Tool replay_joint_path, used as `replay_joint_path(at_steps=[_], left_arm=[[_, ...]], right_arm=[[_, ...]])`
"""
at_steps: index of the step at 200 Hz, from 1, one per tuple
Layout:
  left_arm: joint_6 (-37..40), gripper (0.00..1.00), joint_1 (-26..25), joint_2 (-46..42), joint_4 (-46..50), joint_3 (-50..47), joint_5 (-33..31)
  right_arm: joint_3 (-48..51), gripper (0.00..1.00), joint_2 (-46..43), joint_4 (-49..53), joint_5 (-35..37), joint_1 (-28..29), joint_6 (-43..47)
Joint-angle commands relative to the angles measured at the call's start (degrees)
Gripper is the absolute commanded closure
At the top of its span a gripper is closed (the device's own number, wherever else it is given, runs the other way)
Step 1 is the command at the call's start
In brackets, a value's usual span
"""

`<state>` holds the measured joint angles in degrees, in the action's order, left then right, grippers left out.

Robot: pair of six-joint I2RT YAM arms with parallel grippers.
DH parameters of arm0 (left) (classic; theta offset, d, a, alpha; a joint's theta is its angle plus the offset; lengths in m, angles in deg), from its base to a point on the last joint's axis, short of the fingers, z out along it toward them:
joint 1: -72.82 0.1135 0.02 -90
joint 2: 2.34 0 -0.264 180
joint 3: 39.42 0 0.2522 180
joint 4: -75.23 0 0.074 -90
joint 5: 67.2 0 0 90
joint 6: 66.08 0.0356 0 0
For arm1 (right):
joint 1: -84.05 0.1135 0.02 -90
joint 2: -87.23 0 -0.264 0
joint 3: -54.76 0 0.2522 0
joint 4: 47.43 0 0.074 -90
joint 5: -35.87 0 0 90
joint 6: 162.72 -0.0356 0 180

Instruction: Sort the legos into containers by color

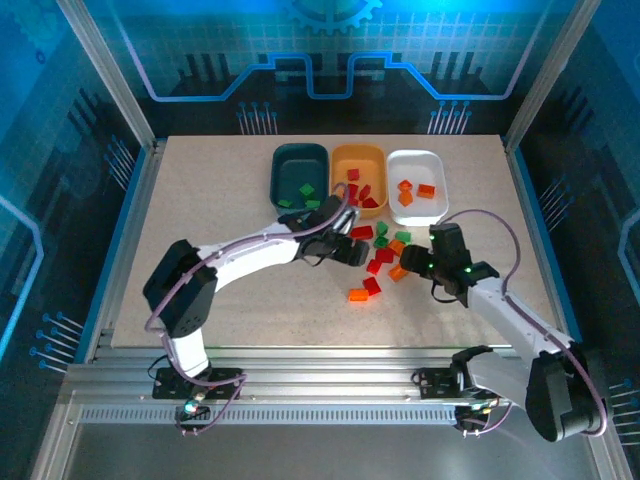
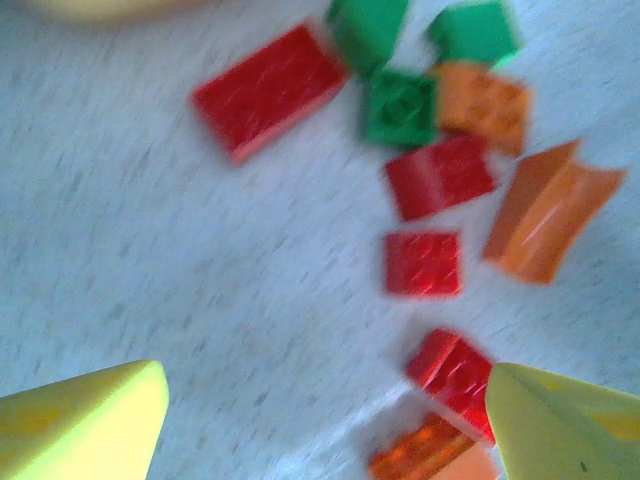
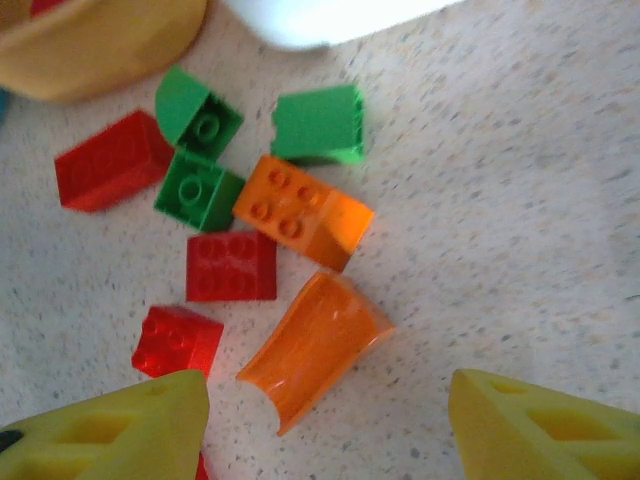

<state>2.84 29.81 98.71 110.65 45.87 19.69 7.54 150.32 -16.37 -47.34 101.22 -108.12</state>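
Three trays in row at back of counter, side by side: left tray, middle tray, right tray. Each holds bricks. Loose bricks clustered on counter before middle and right trays. Stray pair nearer front edge, just apart from cluster.

Top external high at 6 o'clock, looking down toward 12 over the whole table, both wrist views close above it, sharing the curved orange brick
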Motion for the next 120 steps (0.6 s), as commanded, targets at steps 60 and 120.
replay_joint_path(at_steps=[60,120], left_arm=[[-13.5,0.10,11.7,-20.7,-12.6,-18.9,3.3],[-14.9,0.09,12.2,-27.8,-15.9,-27.9,2.7]], right_arm=[[-7.5,0.33,13.5,2.6,4.5,16.7,0.0],[-8.7,0.32,20.8,4.3,2.7,24.4,-2.2]])
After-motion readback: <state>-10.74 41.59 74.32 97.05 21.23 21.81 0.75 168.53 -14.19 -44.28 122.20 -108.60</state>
